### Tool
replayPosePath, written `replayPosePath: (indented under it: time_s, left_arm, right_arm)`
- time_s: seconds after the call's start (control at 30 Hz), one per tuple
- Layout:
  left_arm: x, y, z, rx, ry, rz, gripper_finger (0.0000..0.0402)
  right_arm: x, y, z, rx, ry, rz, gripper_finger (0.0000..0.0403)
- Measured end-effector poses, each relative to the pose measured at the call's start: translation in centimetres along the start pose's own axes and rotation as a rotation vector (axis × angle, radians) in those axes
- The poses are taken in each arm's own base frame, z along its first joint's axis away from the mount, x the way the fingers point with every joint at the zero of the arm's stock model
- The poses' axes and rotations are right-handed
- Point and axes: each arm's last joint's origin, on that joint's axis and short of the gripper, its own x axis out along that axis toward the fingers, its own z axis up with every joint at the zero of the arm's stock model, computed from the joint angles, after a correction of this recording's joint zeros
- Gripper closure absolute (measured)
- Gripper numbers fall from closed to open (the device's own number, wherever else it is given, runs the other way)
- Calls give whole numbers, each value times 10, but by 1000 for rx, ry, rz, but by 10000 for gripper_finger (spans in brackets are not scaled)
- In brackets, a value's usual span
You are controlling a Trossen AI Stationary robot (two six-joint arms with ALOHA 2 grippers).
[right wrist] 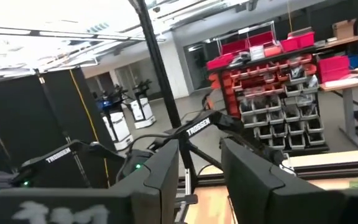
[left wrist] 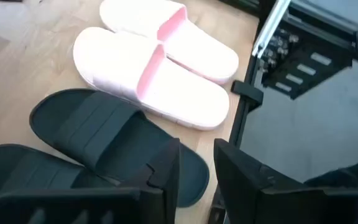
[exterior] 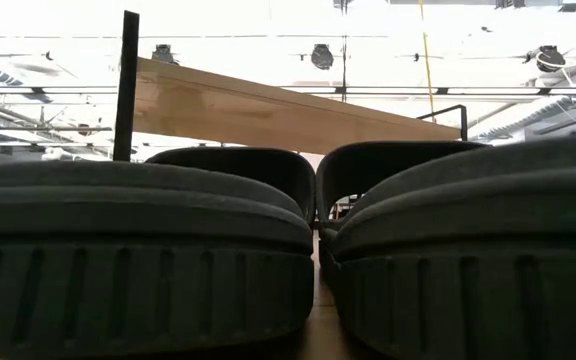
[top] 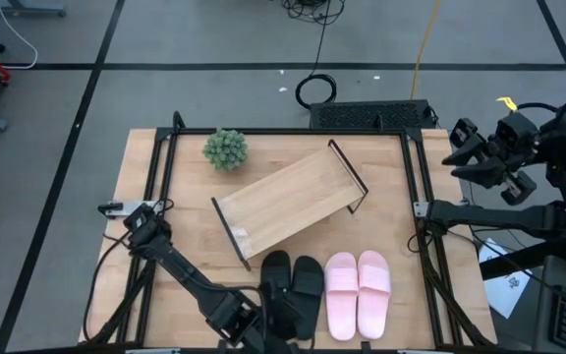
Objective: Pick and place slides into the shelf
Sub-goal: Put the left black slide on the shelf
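left gripper (top: 263,329) hovers above the near edge of the desk (top: 141,177), over the heel end of the black slides (top: 291,291). in the left wrist view one finger (left wrist: 166,174) shows above the heel rim of the nearer black slide (left wrist: 114,140), the other just outside it; we read the jaws as part-way closed, with nothing between them. pink slides (top: 358,293) lie paired just beside the black ones. the shelf (top: 288,202) stands skewed mid-desk, beyond the slides, near a small green plant (top: 225,148). right gripper (top: 489,162) waits raised off the desk's far right corner, jaws parted, holding nothing.

our advice: seat the grip firmly on the rim before lifting, raise the slide clear of its partner, and match the board's skew when setting down.
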Motion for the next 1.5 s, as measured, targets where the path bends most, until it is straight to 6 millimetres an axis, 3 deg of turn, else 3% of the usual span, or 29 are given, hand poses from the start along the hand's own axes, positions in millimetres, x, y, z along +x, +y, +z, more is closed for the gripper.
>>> replayPosePath:
  time_s: [0.23, 0.63, 0.9, 1.13, 1.5]
  left_arm:
    - [4, 5, 6, -99, 0, 13, 302]
    - [5, 17, 4, -116, 36, 111, 296]
    - [6, 25, 3, -161, 52, 175, 217]
    - [12, 19, 2, -181, 64, 97, 165]
    - [15, 10, -11, -78, 187, -29, 202]
  right_arm:
    - [0, 2, -1, -23, 25, 65, 292]
    - [0, 1, -2, -46, 32, 62, 292]
    - [0, 1, -2, -45, 33, 61, 292]
    - [0, 0, -5, -50, 60, 53, 292]
    - [-1, -2, -12, -54, 121, 32, 292]
